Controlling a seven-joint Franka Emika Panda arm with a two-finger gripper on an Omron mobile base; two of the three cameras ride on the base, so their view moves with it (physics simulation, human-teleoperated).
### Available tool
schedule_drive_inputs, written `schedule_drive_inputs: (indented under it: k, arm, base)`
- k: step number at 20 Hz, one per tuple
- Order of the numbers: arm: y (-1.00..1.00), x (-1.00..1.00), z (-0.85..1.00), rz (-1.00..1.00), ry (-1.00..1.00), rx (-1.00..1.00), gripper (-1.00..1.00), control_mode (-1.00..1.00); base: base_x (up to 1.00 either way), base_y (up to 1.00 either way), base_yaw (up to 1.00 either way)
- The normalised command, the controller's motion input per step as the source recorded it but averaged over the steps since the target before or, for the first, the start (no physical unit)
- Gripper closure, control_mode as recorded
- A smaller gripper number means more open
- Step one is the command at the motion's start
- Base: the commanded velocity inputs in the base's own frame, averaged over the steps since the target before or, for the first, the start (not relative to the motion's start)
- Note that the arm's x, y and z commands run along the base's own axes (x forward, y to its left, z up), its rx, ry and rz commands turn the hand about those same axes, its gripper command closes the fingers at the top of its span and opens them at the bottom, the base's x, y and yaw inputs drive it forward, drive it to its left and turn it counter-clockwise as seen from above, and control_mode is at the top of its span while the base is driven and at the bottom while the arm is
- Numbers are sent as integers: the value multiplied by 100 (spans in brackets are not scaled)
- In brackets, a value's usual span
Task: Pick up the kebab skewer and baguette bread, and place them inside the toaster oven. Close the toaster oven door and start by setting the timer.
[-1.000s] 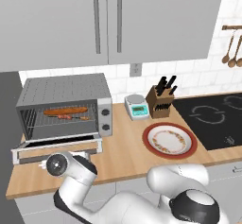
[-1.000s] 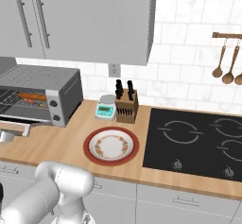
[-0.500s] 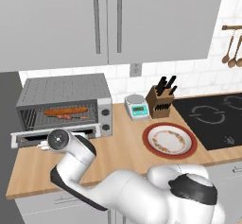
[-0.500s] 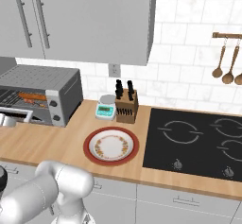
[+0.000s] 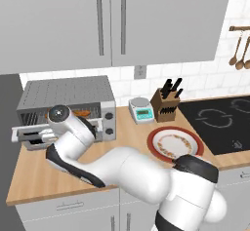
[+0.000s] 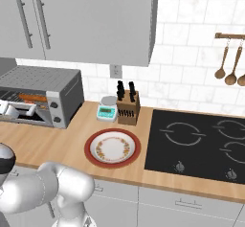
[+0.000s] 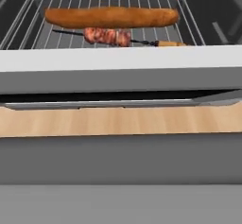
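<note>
The baguette [image 7: 111, 17] and kebab skewer [image 7: 113, 37] lie side by side on the wire rack [image 7: 28, 24] inside the toaster oven [image 5: 68, 94], its door [image 7: 118, 69] partly raised; the robot's gripper [image 6: 16, 110], jaws apart and empty, sits at the door.

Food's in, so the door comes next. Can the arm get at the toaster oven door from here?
Probably yes: the toaster oven door hangs partly open right by the arm's hand, with nothing between them.
</note>
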Motion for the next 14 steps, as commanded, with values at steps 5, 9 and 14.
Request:
schedule_drive_inputs:
  k: [5, 9, 14]
  arm:
    - [-37, 43, 0, -4, 9, 0, -100, -100]
    - [-31, 43, 0, -5, 2, 0, -100, -100]
    - [-32, 53, -2, -5, 1, 0, -100, -100]
  base:
    - [0, 0, 0]
    - [0, 0, 0]
    - [0, 0, 0]
